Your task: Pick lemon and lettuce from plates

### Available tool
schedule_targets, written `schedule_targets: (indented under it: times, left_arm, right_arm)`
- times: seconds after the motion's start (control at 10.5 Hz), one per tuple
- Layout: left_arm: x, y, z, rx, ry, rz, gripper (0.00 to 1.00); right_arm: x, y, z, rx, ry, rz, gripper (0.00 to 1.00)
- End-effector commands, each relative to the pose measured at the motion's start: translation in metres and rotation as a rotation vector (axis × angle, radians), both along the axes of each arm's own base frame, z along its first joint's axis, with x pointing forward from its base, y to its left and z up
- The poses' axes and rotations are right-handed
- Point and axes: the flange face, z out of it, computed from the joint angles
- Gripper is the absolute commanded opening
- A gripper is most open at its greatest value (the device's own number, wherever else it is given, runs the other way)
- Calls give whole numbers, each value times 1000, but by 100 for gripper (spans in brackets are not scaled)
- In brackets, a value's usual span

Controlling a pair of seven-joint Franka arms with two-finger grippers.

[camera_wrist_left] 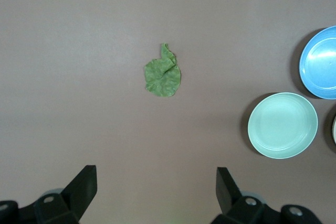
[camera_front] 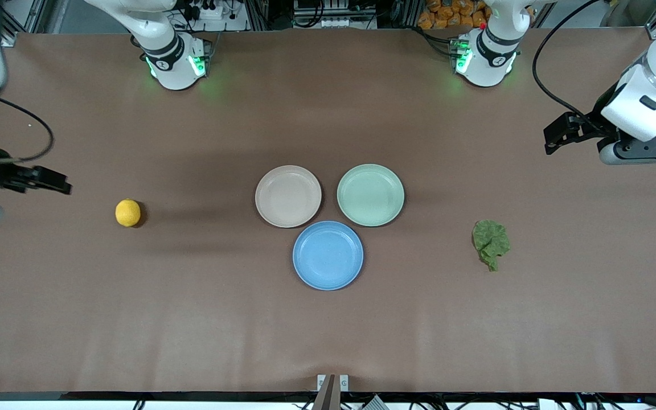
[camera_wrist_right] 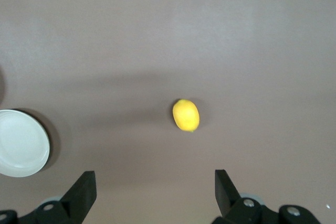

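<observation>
table (camera_front: 328,330): flat top under a matte brown cover, faintly creased
lemon (camera_front: 128,212): small smooth yellow-orange oval, lying on the bare table toward the right arm's end, well apart from every plate
lettuce (camera_front: 491,242): crinkled dark green leaf with a narrow stem end, on the bare table toward the left arm's end, on no plate
beige plate (camera_front: 288,196): round, shallow, matte, empty, just beside the mint green plate (camera_front: 370,195)
blue plate (camera_front: 328,255): round, shallow, empty, nearer to the front camera than the other two
right gripper (camera_front: 54,181): up over the table's edge at the right arm's end, fingers spread wide, holding nothing
left gripper (camera_front: 556,136): up over the table at the left arm's end, fingers spread wide, empty
</observation>
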Motion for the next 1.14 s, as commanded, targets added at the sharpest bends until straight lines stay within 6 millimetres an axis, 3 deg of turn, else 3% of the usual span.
schedule_targets:
  times: [0.0,0.09,1.04]
  left_arm:
    - [-1,3,6,-13,-5,-9,100]
    - [-2,3,6,-13,-7,-8,100]
    - [-1,-1,6,-16,-6,-6,100]
  right_arm:
    - [-20,-16,45,-8,40,-33,100]
    - [-28,-13,54,-9,34,-28,100]
    - [-10,-9,49,-14,-53,-30,100]
